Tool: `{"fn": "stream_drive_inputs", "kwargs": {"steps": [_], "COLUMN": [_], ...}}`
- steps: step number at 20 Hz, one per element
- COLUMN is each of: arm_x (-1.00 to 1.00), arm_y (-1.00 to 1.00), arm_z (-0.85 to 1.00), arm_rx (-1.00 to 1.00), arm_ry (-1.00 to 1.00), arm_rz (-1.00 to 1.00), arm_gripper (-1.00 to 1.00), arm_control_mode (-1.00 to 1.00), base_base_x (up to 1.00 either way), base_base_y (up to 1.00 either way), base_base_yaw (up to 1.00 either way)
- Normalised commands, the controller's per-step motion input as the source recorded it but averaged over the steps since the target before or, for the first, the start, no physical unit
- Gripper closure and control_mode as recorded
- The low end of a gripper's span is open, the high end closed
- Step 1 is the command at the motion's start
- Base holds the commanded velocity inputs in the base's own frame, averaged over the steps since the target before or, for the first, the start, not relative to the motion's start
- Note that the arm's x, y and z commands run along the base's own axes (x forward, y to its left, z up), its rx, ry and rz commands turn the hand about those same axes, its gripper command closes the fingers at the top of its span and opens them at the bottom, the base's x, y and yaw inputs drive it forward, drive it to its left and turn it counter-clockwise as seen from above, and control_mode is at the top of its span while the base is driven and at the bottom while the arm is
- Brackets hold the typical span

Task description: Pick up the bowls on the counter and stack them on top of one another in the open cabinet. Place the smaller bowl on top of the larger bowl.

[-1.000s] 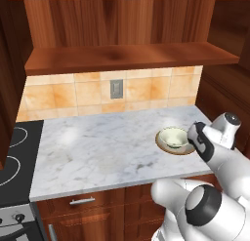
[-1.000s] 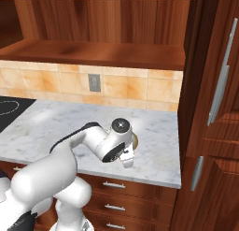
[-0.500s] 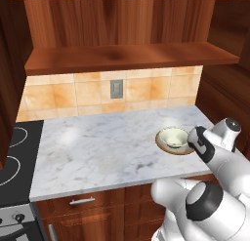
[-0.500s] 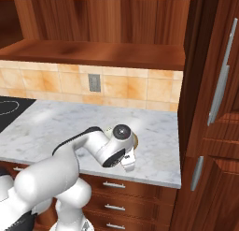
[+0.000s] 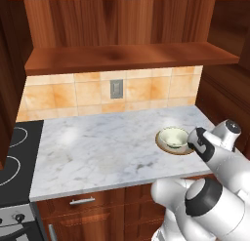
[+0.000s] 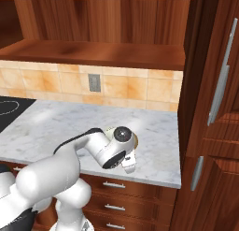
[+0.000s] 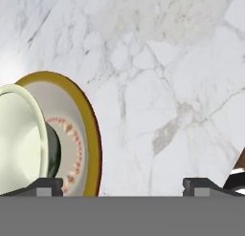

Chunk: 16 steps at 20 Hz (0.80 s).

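Already nested, the smaller bowl (image 7: 19,139) is seen inside the larger bowl (image 7: 81,134) on the counter (image 7: 162,87), left of the spread, empty gripper (image 7: 123,186); both are judged rigid, slippery, breakable, best pinched at the rim.

— What's the worktop (image 5: 97,147) like?
— White-grey veined marble over brown wooden drawers, with a black stovetop (image 5: 14,157) at its left end.
— What lies on it?
— The larger bowl (image 5: 168,146), tan-rimmed, sits right of centre, about midway between the back and front edges. The smaller bowl (image 5: 174,136) rests inside it, not on the marble itself.
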Motion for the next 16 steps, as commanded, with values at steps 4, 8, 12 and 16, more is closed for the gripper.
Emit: {"fn": "stream_drive_inputs", "kwargs": {"steps": [4,8,12,16], "arm_x": [0.0,0.01,0.05,0.12], "arm_y": [-0.01,0.0,0.0,0.0], "arm_z": [-0.05,-0.04,-0.03,0.0], "arm_rx": [0.0,0.0,0.0,0.0], "arm_ry": [0.0,0.0,0.0,0.0], "arm_rz": [0.0,0.0,0.0,0.0], "arm_gripper": [-1.0,-1.0,-1.0,-1.0], "arm_control_mode": [-1.0,-1.0,-1.0,-1.0], "base_base_x": [0.0,0.0,0.0,0.0], "base_base_y": [0.0,0.0,0.0,0.0], "base_base_yaw": [0.0,0.0,0.0,0.0]}}
